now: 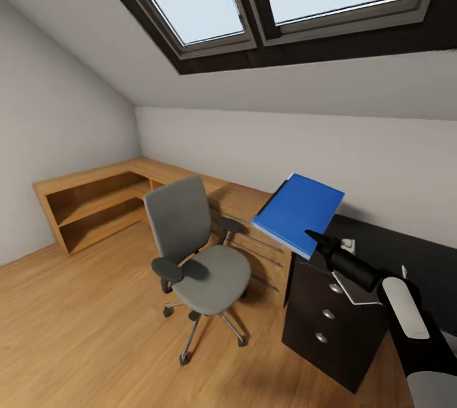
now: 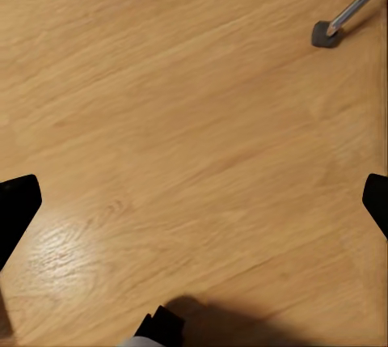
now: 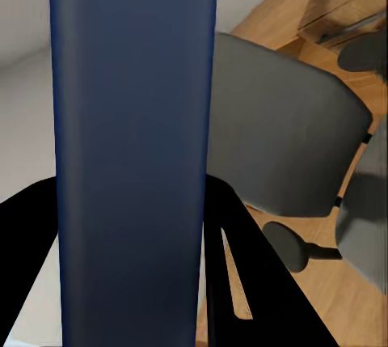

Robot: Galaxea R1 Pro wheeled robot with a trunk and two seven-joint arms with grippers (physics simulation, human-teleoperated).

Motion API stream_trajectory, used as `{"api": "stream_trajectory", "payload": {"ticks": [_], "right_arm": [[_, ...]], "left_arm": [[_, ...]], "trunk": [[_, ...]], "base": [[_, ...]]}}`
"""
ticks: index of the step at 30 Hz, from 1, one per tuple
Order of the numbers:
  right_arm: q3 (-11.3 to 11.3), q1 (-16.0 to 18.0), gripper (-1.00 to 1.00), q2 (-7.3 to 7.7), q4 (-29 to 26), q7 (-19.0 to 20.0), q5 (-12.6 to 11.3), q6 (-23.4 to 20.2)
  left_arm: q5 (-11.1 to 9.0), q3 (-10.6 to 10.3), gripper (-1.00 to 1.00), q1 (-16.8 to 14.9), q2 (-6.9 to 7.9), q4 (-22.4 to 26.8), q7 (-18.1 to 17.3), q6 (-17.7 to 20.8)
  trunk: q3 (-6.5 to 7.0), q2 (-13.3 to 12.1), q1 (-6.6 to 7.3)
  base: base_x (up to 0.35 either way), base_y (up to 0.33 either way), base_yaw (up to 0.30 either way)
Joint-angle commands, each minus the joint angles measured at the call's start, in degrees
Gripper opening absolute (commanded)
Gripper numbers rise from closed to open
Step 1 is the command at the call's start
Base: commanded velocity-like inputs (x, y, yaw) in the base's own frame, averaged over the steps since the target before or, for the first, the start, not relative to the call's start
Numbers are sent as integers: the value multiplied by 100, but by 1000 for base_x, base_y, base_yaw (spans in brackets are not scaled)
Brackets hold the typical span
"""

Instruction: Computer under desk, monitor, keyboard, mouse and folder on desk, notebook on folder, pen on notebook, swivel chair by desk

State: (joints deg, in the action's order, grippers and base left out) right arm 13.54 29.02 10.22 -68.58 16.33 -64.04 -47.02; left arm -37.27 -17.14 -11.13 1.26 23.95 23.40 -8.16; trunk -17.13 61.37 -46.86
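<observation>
My right gripper [image 1: 315,238] is shut on the lower edge of the blue folder [image 1: 297,211] and holds it tilted in the air above the black drawer unit [image 1: 330,313]. In the right wrist view the folder [image 3: 133,145] stands as a wide dark-blue band between the black fingers [image 3: 242,282]. The grey swivel chair [image 1: 197,256] stands on the floor left of the folder, its seat bare; its back [image 3: 283,145] shows behind the folder. My left gripper [image 2: 194,201] hangs open over the wooden floor, fingertips [image 2: 16,201] far apart.
A wooden L-shaped desk [image 1: 165,173] with open shelves [image 1: 95,211] runs along the walls behind the chair. A dark surface [image 1: 406,249] extends right of the drawer unit. One chair caster [image 2: 325,33] is near my left gripper. Skylights sit overhead.
</observation>
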Motion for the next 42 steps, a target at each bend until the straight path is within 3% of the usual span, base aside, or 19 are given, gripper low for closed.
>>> {"api": "stream_trajectory", "payload": {"ticks": [1, 42], "right_arm": [[13, 7, -100, -2, 11, 28, 14, -20], [76, 7, -100, 6, 360, 20, 15, 224]], "left_arm": [[-61, -51, 100, -3, 6, 5, 33, -28], [-61, -62, 100, -3, -3, 5, 33, -28]], "trunk": [[-3, 5, 0], [178, 5, 0]], "base": [[0, 0, -270], [0, 0, -270]]}}
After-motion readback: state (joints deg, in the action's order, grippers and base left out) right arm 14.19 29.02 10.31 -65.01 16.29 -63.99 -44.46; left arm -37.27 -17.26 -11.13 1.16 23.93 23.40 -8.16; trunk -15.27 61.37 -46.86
